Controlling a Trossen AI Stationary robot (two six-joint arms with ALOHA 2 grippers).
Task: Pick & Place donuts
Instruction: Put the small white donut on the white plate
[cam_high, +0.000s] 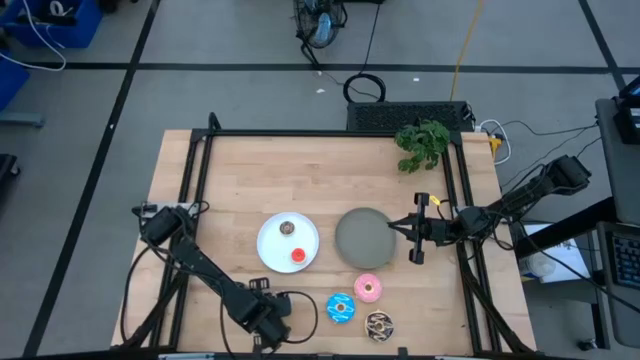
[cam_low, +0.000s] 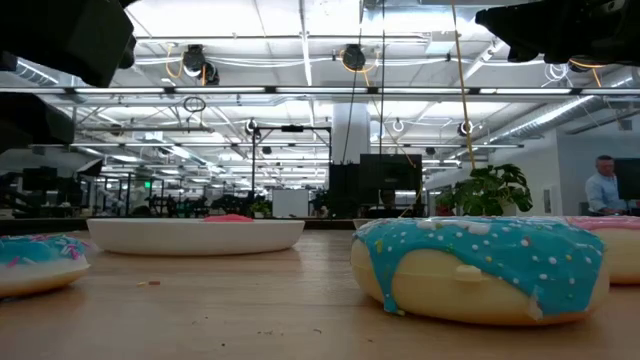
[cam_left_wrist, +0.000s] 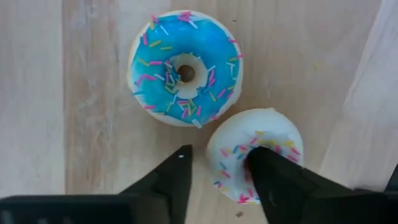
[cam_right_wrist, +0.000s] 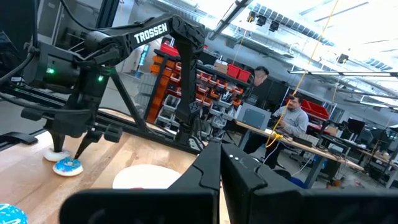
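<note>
- In the high view, the left gripper (cam_high: 268, 325) covers whatever lies beneath it near the table's front edge; its fingers cannot be made out there.
- In the left wrist view, the tiny white ring donut with pink sprinkles (cam_left_wrist: 255, 152) is partly hidden behind one dark finger (cam_left_wrist: 280, 186).
- In the low view, the small blue-iced donut (cam_low: 35, 262) is cut off by the picture's edge.
- The red item (cam_low: 228, 217) in the round white plate (cam_low: 195, 235) barely clears the rim in the low view; its round shape can be told in the high view.
</note>
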